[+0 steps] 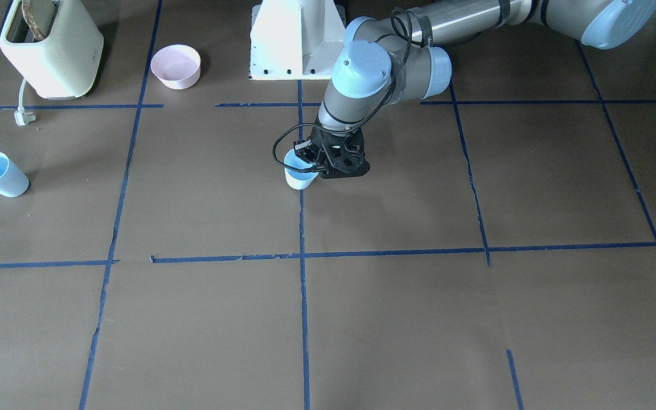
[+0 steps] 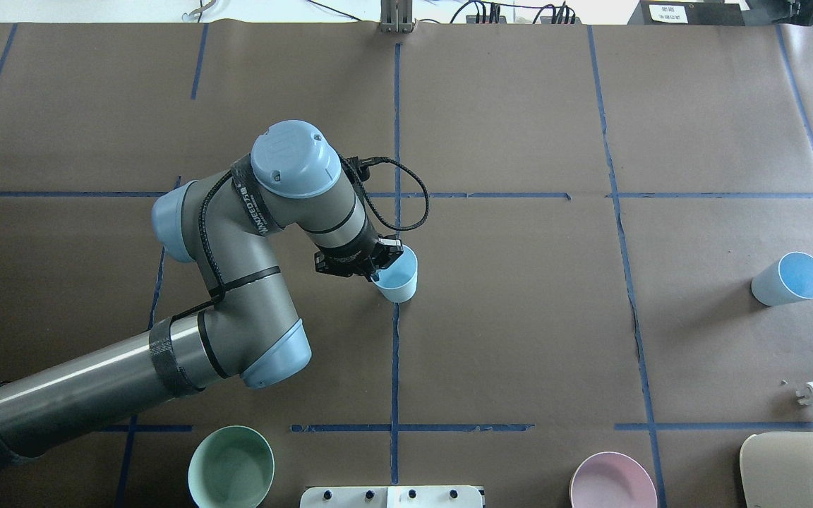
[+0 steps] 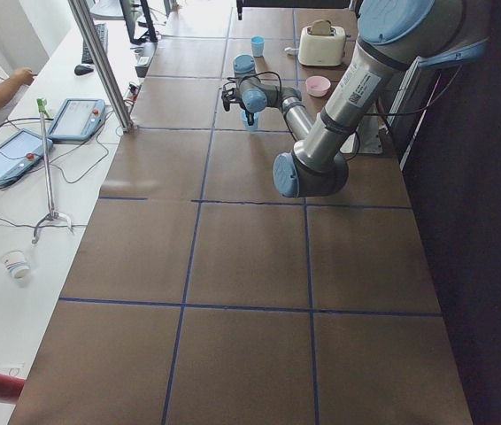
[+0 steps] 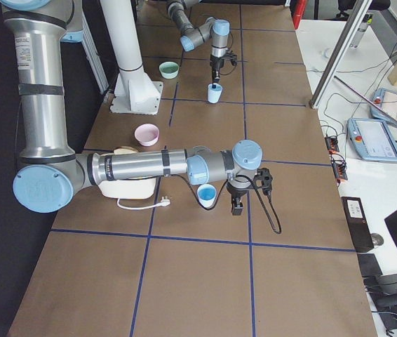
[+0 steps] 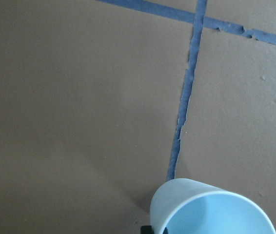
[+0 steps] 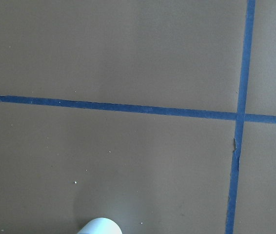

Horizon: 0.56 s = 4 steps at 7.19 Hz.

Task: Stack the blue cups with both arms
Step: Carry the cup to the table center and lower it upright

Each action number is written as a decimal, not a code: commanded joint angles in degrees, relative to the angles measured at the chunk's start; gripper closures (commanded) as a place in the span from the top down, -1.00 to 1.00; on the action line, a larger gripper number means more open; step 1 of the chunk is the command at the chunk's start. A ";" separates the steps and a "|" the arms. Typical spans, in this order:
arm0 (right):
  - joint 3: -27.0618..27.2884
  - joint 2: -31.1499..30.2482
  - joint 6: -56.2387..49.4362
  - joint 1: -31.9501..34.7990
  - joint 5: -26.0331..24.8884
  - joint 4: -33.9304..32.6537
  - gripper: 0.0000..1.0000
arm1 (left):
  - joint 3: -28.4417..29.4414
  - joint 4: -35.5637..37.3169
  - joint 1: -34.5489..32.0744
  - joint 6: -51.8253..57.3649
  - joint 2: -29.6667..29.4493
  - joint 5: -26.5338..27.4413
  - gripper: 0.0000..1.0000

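Brown paper crossed by blue tape covers the table. Near its middle, on a tape line, the first cup stands upright, long axis vertical, mouth up. The left gripper leans in at the rim on the cup's robot-left side (its fingers clench the wall). The second cup also stands mouth up, well apart toward the robot's right. The right gripper hangs near it, its fingers wide open.
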 commanded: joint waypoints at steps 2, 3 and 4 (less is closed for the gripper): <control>0.13 0.00 -0.01 0.00 0.03 0.01 0.99 | 0.14 -0.06 1.20 0.09 0.50 0.32 -0.14; 0.04 0.00 -0.01 0.00 0.03 0.71 0.99 | 0.06 -0.15 1.29 0.09 0.50 0.32 0.67; -0.57 -0.52 0.17 0.00 0.03 4.37 0.99 | -1.08 -0.06 1.21 -0.09 0.50 1.98 1.00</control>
